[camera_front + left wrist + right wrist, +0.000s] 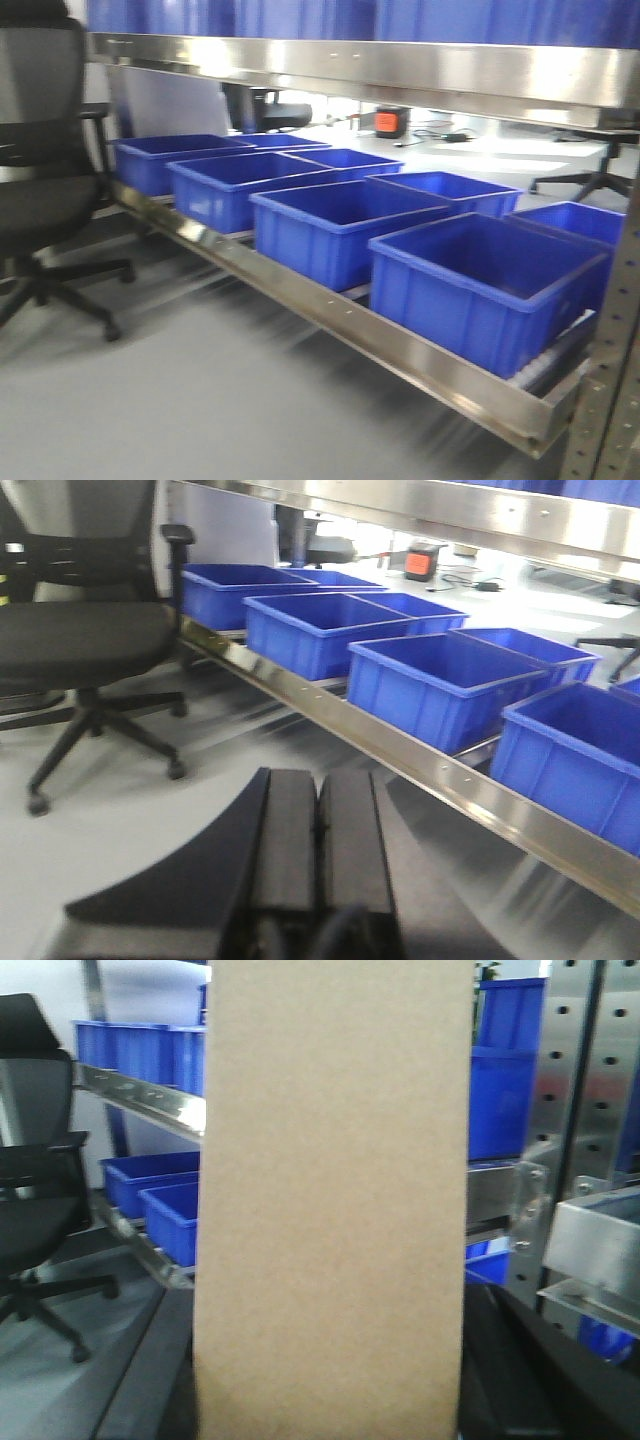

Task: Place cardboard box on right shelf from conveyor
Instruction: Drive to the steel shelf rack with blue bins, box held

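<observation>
The cardboard box, plain tan, fills the middle of the right wrist view and stands upright between the dark fingers of my right gripper, which is shut on its two sides. Behind it rise perforated steel uprights and a stainless-steel shelf at the right. My left gripper is shut with nothing in it, its pads pressed together above the grey floor. The steel shelf's front rail runs diagonally through the front view. The conveyor is out of view.
Several blue plastic bins stand in rows on the lower rack level, with an upper steel rail above them. A black office chair stands on the grey floor at the left. A perforated upright is at the right edge.
</observation>
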Robot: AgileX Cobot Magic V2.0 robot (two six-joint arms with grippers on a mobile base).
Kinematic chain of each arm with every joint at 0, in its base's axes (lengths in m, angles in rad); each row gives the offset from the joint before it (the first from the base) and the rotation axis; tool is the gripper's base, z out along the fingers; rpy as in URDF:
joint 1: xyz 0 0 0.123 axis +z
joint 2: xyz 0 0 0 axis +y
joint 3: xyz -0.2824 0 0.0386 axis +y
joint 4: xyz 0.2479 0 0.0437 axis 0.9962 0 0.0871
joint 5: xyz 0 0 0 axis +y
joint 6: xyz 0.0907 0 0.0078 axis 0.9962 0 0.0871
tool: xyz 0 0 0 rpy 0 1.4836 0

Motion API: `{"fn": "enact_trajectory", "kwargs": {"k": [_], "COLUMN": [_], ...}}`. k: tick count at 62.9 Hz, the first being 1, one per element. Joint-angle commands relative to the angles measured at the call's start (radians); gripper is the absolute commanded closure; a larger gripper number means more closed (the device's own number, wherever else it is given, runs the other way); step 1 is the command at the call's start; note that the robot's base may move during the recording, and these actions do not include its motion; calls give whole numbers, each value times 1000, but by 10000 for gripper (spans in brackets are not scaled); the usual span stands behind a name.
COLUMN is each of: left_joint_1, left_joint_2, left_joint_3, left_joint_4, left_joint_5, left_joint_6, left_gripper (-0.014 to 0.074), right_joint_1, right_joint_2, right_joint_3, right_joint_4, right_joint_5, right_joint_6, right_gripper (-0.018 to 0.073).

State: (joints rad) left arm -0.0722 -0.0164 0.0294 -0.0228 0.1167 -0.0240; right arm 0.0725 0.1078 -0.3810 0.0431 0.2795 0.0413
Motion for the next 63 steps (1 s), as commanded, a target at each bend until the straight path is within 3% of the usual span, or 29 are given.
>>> {"fn": "enact_trajectory", "kwargs": {"k": [1,63], "left_joint_1": [0,-1], "left_joint_2": [-8,-8], "left_joint_3": [10,10], "left_joint_4": [1,1], "left_joint_5": [-86,-86], "left_joint_6": [-5,-5], "left_gripper": [713,713], "right_joint_1": [-4,-4], "right_joint_2": [11,11], "right_joint_3": [-29,-29], "right_joint_4": [-7,-7], "right_joint_5": [-112,-112], "right_joint_6": [-7,-7], "right_gripper": [505,505]}}
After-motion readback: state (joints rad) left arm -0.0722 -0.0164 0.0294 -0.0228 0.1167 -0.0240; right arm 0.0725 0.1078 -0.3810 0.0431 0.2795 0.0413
